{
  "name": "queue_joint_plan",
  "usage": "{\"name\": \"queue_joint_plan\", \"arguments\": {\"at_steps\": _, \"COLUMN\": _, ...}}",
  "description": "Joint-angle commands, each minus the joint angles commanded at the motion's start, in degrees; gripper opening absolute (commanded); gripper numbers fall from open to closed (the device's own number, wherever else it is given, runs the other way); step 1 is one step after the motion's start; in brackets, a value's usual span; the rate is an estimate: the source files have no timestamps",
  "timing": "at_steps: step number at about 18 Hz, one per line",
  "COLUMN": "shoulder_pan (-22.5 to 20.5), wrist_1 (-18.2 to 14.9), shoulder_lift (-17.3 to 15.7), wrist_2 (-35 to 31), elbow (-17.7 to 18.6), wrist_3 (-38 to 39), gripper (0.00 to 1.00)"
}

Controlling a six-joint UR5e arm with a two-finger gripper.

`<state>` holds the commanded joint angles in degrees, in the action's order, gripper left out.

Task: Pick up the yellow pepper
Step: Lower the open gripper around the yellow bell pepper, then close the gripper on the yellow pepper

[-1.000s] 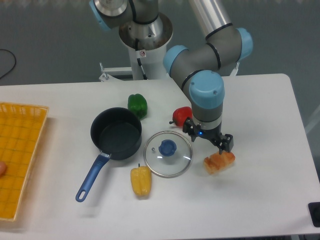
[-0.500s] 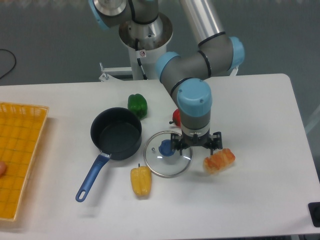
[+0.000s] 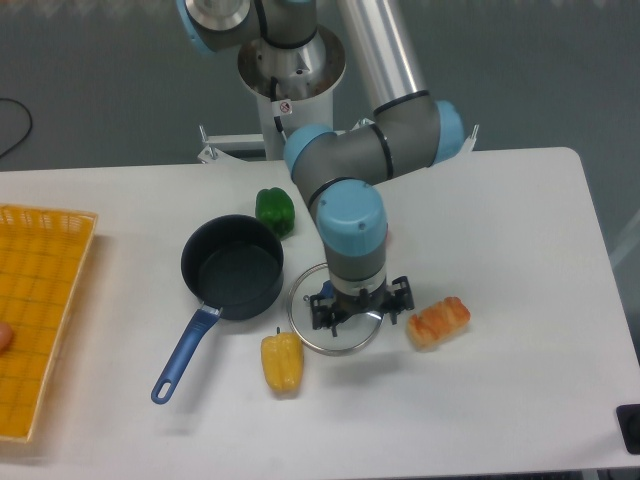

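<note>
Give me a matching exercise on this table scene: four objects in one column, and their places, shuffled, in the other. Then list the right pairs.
Objects:
1. yellow pepper
2. green pepper
3. yellow tray
4. orange-and-white striped piece

Places:
A. at the left edge of the table
B. right of the glass lid, on the bare tabletop
C. in front of the lid, beside the blue pot handle
D. behind the dark pot, toward the robot base

Pairs: 1-C, 2-D, 3-A, 4-B
</note>
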<state>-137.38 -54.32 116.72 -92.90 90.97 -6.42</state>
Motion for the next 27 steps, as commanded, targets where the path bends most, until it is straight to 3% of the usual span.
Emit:
{"name": "queue_joint_plan", "arguments": {"at_steps": 4, "shoulder_pan": 2.4, "wrist_1": 0.0, "shoulder_lift": 0.6, "wrist_2": -0.1, "elbow": -0.4, "wrist_3": 2.8, "gripper": 1.0}}
{"name": "queue_joint_plan", "arguments": {"at_steps": 9, "shoulder_pan": 5.4, "wrist_1": -0.1, "shoulder_lift": 4.0, "wrist_2": -0.4, "elbow": -3.1, "wrist_3": 5.1, "gripper": 1.0}}
{"name": "queue_joint_plan", "arguments": {"at_steps": 13, "shoulder_pan": 8.1, "wrist_1": -0.1, "shoulder_lift": 5.3, "wrist_2": -0.6, "elbow": -3.2, "wrist_3": 5.4, "gripper": 1.0}}
{"name": "queue_joint_plan", "arguments": {"at_steps": 19, "shoulder_pan": 9.8, "wrist_1": -0.1, "shoulder_lift": 7.8, "wrist_2": -2.6, "elbow": -3.5, "wrist_3": 5.4, "gripper": 1.0}}
{"name": "queue_joint_plan", "arguments": {"at_steps": 27, "shoulder_pan": 10.0, "wrist_1": -0.2, "shoulder_lift": 8.5, "wrist_2": -2.8, "elbow": -3.6, "wrist_3": 5.1, "gripper": 1.0}}
